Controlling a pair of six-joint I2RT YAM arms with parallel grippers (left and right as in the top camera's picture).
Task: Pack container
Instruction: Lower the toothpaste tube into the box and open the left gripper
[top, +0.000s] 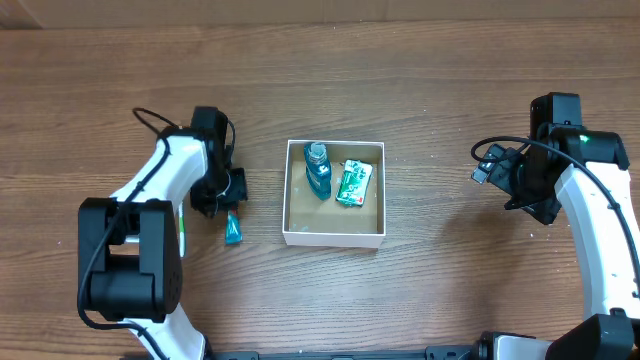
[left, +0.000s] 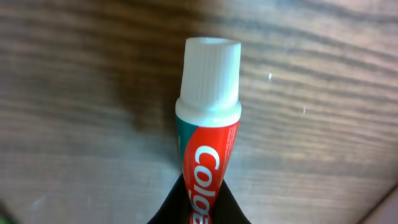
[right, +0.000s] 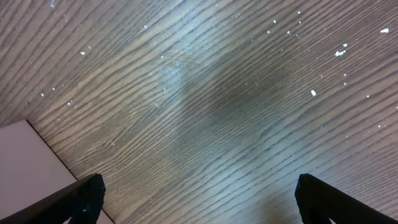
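Two arms flank the worktop (top: 430, 80). Left arm (top: 150, 190) bends inward with its wrist low. Right arm (top: 590, 200) curves in, pincer pointing toward the middle. Container (top: 334, 238) sits mid-worktop between them, near the left pincer (top: 222, 197) and to its right, well apart from the right pincer (right: 199, 199). Overhead shows a blue bottle (top: 318, 172) and a green packet (top: 353, 184) inside it. Only the left wrist view shows the toothpaste tube (left: 208, 124) up close, white cap outward, pinched between the fingers. Right pincer is spread wide over bare wood.
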